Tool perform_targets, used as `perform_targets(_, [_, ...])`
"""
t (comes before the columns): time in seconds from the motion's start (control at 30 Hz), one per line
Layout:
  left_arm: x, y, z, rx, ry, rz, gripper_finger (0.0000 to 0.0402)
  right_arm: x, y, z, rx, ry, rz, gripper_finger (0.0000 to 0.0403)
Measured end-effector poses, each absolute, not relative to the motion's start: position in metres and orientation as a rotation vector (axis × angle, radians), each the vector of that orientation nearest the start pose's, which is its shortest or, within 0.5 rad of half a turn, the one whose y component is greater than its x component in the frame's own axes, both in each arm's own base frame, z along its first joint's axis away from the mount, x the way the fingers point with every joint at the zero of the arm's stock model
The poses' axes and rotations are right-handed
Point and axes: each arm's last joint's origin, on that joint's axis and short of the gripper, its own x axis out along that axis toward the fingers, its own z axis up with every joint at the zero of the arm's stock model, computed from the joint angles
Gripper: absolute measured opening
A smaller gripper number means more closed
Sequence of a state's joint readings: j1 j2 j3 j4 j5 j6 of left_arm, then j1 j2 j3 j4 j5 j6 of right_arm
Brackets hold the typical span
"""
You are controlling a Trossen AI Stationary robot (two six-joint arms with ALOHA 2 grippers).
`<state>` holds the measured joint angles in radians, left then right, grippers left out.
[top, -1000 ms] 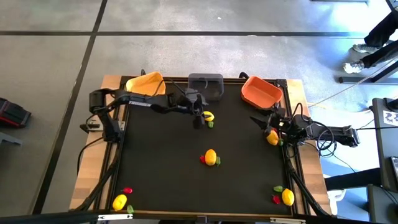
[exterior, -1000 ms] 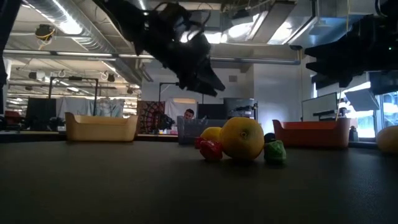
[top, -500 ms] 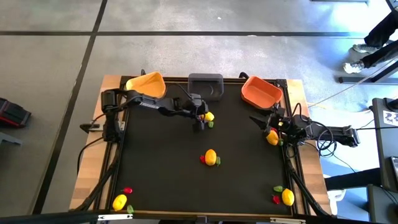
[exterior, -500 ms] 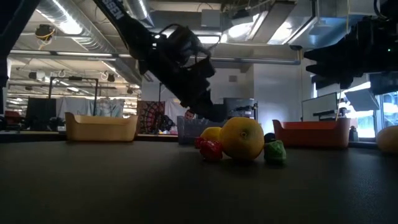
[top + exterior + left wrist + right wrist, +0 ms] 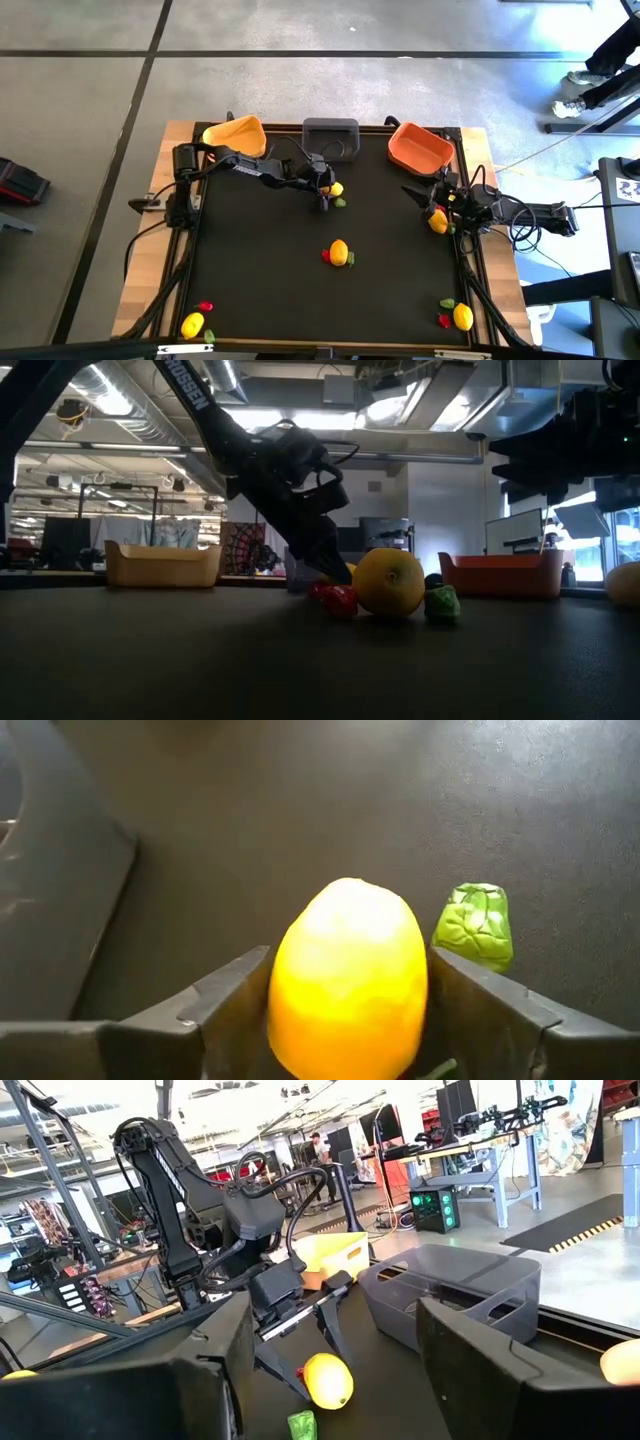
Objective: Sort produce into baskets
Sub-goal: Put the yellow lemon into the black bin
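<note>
Here the black table [image 5: 260, 270] carries three baskets along its far edge: the yellow-orange basket [image 5: 236, 134] at the left, the dark grey basket [image 5: 331, 136] in the middle and the orange basket [image 5: 419, 147] at the right. The left arm [image 5: 245, 166] reaches across in front of the grey basket, and the left gripper [image 5: 329, 190] is down at the table with its fingers [image 5: 225, 1005] set one on each side of a yellow lemon [image 5: 348, 978]; whether they press on it or stand just off it I cannot tell. A small green piece [image 5: 476, 924] lies just beside that lemon. The right gripper [image 5: 437, 214] is near the table's right edge, below the orange basket, with a second yellow fruit [image 5: 438, 222] at its tips; I cannot tell how its fingers stand or whether they hold the fruit. At the table's middle lies another lemon [image 5: 339, 252] with a red piece [image 5: 326, 257] and a green piece [image 5: 351, 259] touching it. Near the front left corner sit a lemon [image 5: 192, 324] and a red piece [image 5: 205, 306], and near the front right corner a lemon [image 5: 463, 317], a red piece [image 5: 444, 321] and a green piece [image 5: 447, 303].
</note>
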<state>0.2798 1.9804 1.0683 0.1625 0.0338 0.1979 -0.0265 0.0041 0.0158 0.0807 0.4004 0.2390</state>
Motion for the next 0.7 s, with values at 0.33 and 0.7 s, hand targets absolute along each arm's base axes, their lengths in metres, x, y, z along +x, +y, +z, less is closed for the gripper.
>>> perform_targets(0.33, [0.378, 0.108, 0.131, 0.06, 0.736, 0.169, 0.0192, 0.094, -0.014, 0.176, 0.252, -0.142, -0.414, 0.0214])
perform_targets(0.7, [0.364, 0.114, 0.201, 0.097, 0.559, 0.299, 0.0203, 0.094, -0.014, 0.176, 0.253, -0.141, -0.413, 0.0214])
